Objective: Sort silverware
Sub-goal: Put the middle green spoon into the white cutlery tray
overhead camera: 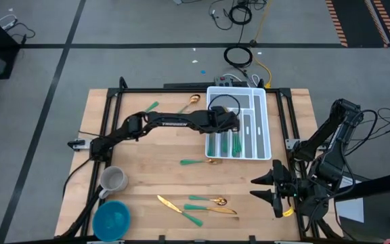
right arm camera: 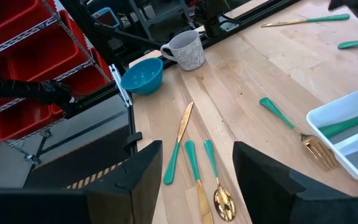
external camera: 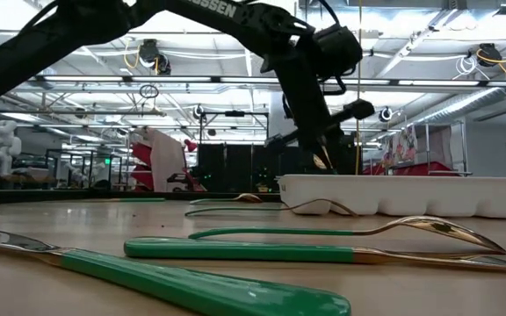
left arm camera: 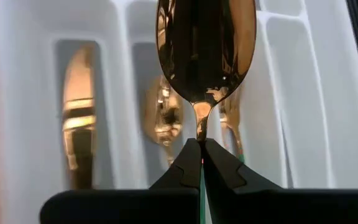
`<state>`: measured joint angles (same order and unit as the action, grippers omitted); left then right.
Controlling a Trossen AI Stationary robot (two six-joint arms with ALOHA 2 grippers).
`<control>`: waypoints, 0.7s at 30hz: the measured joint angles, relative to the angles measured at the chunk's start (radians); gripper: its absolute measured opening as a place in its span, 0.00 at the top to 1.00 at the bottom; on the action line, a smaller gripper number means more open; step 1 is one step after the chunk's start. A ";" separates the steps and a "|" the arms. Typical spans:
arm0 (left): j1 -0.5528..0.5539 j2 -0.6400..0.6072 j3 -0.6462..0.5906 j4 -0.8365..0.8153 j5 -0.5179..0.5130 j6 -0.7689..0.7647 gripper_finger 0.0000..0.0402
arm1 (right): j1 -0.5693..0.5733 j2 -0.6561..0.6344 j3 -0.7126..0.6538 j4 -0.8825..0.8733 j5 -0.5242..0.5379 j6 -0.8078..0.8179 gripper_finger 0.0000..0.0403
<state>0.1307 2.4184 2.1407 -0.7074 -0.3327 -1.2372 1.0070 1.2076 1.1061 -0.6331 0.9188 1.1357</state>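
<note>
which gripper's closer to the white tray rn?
Left. The left gripper is over the white tray, shut on a spoon. The right gripper waits open near the table's right edge, below it.

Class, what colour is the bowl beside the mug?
Blue; the bowl shows best in the right wrist view, next to the mug.

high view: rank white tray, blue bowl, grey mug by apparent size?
1. White tray, clearly largest.
2. Blue bowl.
3. Grey mug, smallest.
The overhead camera sees all three on the table, so nearness hardly skews this.
</note>
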 joint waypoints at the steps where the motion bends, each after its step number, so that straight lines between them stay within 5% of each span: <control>1: 0.000 0.002 0.000 -0.014 0.009 -0.006 0.99 | 0.000 0.000 0.000 0.000 0.000 0.000 0.53; 21: -0.007 0.075 0.000 -0.013 0.087 -0.014 0.99 | 0.000 0.002 0.000 -0.008 0.000 -0.001 0.53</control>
<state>0.1238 2.4937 2.1410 -0.7205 -0.2455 -1.2513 1.0069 1.2095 1.1061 -0.6407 0.9192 1.1346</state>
